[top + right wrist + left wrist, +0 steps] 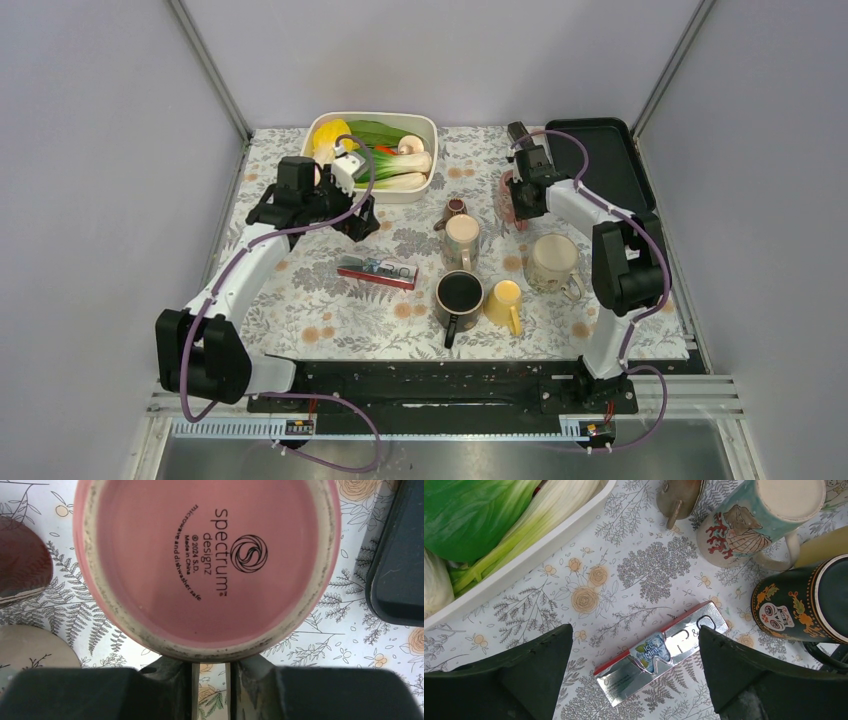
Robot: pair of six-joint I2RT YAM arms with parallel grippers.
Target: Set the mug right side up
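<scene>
"What has the right gripper [211, 667] got hold of?"

"I can't tell. Its jaws stand at a narrow slit, bottom centre of the wrist view, and cloth shows through the gap. They sit right against the wall of the pink mug [207, 565], but whether they pinch a handle is hidden."

"And the mug itself?"

"It's base up, maker's stamp facing the camera, on the flowered tablecloth [345, 625]. That's the upper right of the overhead view, just beside the black tray [400, 570]."

"So what could go wrong?"

"I'd worry about a thin bite. If the mug rolls over on a poor grip it may slip, clip the tray, or knock the brown cup [20, 560] at the left edge."

"And the other arm?"

"The left gripper [634, 635] is spread wide and empty above a gum pack [659, 652], well apart."
</scene>
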